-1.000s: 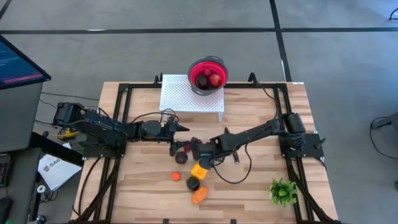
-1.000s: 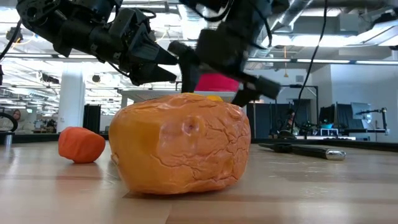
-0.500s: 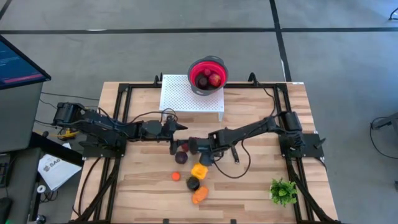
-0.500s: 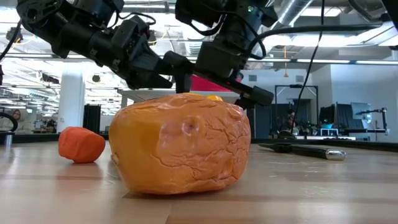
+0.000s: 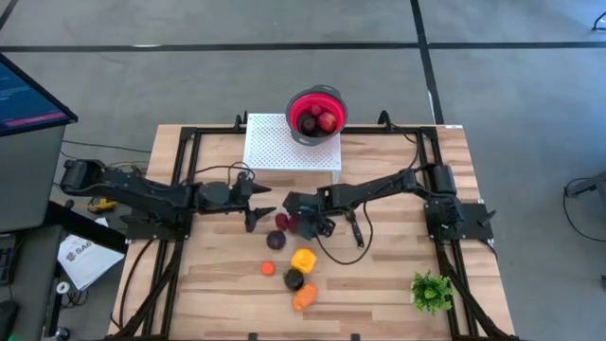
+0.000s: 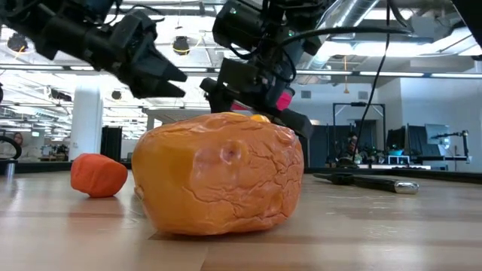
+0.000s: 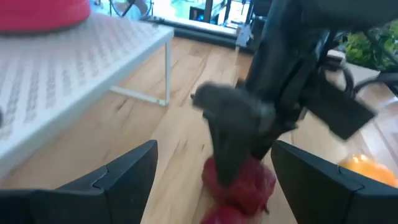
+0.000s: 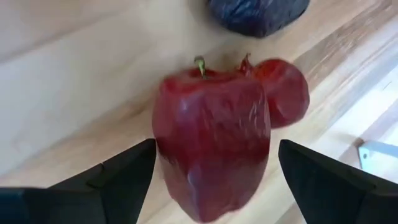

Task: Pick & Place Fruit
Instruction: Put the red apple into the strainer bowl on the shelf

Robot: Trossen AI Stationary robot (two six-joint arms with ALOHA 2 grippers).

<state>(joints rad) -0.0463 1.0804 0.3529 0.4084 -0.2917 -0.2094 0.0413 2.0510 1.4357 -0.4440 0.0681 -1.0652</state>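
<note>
My right end effector (image 5: 301,221) hung with fingers spread apart directly over the red pepper (image 8: 211,146), which lay on the worktop (image 5: 379,275) between them, unheld. Its stem (image 8: 199,65) pointed away toward the dark purple fruit (image 8: 258,14), a smaller red fruit (image 8: 283,92) touching beside it. Only my wrist view showed this; the low view was filled by the orange fruit (image 6: 218,172). My left end effector (image 5: 254,197), fingers spread, hovered near the pepper.
</note>
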